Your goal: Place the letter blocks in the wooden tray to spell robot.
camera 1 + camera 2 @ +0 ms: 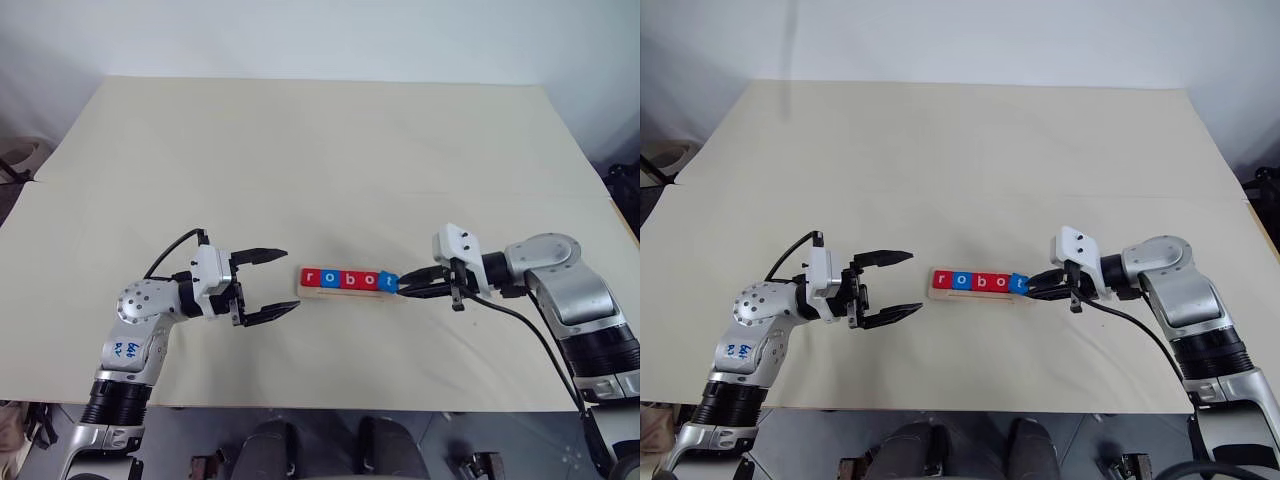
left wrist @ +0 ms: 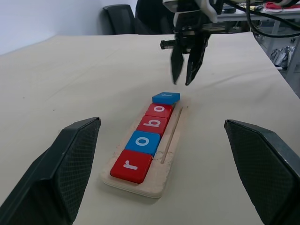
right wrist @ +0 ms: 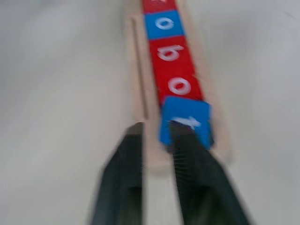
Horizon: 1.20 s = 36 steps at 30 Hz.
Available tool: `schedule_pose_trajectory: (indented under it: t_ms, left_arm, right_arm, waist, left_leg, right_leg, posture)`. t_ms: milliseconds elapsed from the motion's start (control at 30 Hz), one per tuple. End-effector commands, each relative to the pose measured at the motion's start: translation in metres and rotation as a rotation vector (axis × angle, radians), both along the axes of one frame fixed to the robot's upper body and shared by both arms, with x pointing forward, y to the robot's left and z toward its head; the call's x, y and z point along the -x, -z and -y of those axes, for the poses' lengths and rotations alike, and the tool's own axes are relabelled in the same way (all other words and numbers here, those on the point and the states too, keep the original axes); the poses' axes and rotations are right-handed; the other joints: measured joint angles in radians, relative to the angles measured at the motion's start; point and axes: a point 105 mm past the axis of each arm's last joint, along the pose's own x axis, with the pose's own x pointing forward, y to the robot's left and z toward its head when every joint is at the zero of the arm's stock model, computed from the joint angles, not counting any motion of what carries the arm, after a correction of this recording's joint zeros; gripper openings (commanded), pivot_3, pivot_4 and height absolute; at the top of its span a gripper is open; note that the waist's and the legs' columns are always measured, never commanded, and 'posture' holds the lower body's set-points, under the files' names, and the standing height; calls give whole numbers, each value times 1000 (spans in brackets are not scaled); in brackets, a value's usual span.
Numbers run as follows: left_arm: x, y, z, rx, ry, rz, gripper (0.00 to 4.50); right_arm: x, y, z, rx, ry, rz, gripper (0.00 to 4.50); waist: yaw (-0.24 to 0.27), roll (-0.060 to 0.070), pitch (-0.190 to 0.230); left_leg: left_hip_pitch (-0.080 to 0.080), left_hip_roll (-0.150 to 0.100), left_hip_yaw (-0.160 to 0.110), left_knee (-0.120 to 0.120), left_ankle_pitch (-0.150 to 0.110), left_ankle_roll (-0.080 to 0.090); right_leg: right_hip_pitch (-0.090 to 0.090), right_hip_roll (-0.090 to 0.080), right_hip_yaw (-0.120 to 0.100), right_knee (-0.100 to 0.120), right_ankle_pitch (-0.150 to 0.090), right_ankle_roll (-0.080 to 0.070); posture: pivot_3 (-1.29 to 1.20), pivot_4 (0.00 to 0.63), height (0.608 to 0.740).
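On the counter: pale-wood tray holding red and blue letter blocks
Left gripper: jaws apart, empty
Right gripper: jaws together beside tilted blue t block

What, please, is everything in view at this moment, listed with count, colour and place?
Flat rounded-square letter blocks: five; red r, blue o, red b, red o, blue t; in a row in the tray, the t sitting askew at the end nearest the right gripper.
Long pale-wood tray: one; light wood; middle of the table, between the two grippers.
Table: one; cream top.
Black chairs: dark; beyond the table's far edge in the left wrist view; count unclear.
Left gripper: one; black fingers, open; beside the tray's r end.
Right gripper: one; black fingers, shut; at the t end, holding nothing.
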Motion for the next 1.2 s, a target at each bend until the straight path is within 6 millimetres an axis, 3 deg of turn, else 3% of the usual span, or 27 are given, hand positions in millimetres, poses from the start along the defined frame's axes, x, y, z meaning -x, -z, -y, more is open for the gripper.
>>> schedule_pose_trajectory:
  t_ms: [33,500,733,900,1033,1200]
  left_arm:
    - [1,-9,1,11,7,36,4500]
    - [0,-12,3,15,2,45,4500]
    - [1,-12,2,17,-4,46,4500]
    - [3,-9,-5,8,-19,40,4500]
    - [6,-4,-19,-24,-44,23,4500]
    - [9,3,-39,-73,-79,-8,4500]
  right_arm:
    - [-1,-1,-3,-6,15,25,13]
    - [-14,10,-2,40,69,49,13]
    - [-1,-4,1,-2,6,10,13]
    - [1,-13,14,-59,36,44,13]
    - [5,-20,32,-147,101,119,828]
    - [23,-28,42,-255,98,226,2570]
  waist:
    - [1,0,0]
    - [0,0,0]
    - [0,0,0]
    - [1,0,0]
    - [1,0,0]
    - [1,0,0]
  left_leg:
    - [0,0,0,0,0,0]
    - [0,0,0,0,0,0]
    - [0,0,0,0,0,0]
    - [0,0,0,0,0,0]
    - [0,0,0,0,0,0]
    - [0,0,0,-1,0,0]
  right_leg:
    - [0,0,0,0,0,0]
    - [0,0,0,0,0,0]
    - [0,0,0,0,0,0]
    - [0,0,0,0,0,0]
    - [0,0,0,0,0,0]
    - [0,0,0,-1,0,0]
  posture:
    - [0,150,740]
    - [0,150,740]
    - [0,150,740]
    - [0,150,740]
    - [0,150,740]
    - [0,150,740]
